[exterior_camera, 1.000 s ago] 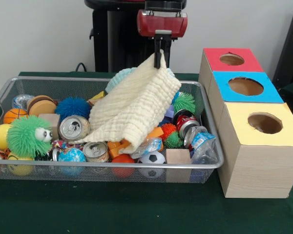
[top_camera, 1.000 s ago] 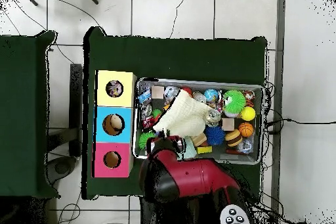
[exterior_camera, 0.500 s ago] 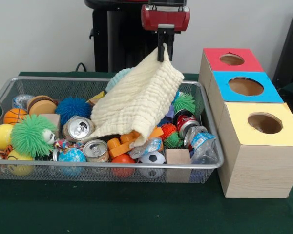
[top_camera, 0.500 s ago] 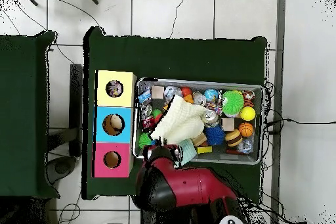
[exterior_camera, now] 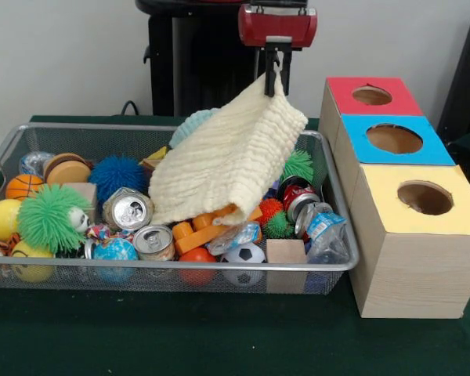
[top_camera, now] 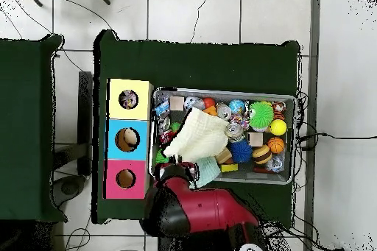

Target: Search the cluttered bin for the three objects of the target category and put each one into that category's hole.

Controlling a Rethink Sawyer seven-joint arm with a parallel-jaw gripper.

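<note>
The fingers (exterior_camera: 276, 74) of the red and black arm are pinched together on the top corner of a pale yellow waffle-textured cloth (exterior_camera: 227, 160), which hangs lifted above the far right part of the wire mesh bin (exterior_camera: 172, 270), its lower edge draping down onto the clutter. In the overhead view the cloth (top_camera: 197, 136) spreads over the bin's side nearest the boxes, with the red arm body (top_camera: 195, 211) just below it. Under and around the cloth lie an orange plastic piece (exterior_camera: 200, 235), a small soccer ball (exterior_camera: 244, 254), opened silver drink cans (exterior_camera: 128, 209), a blue spiky ball (exterior_camera: 116, 172), a green fuzzy ball with eyes (exterior_camera: 48, 218) and a wooden cube (exterior_camera: 286, 252). Beside the bin on the green bench (exterior_camera: 219, 337) stands a row of wooden boxes with round holes, topped red (exterior_camera: 370, 95), blue (exterior_camera: 393, 139) and yellow (exterior_camera: 423, 197).
</note>
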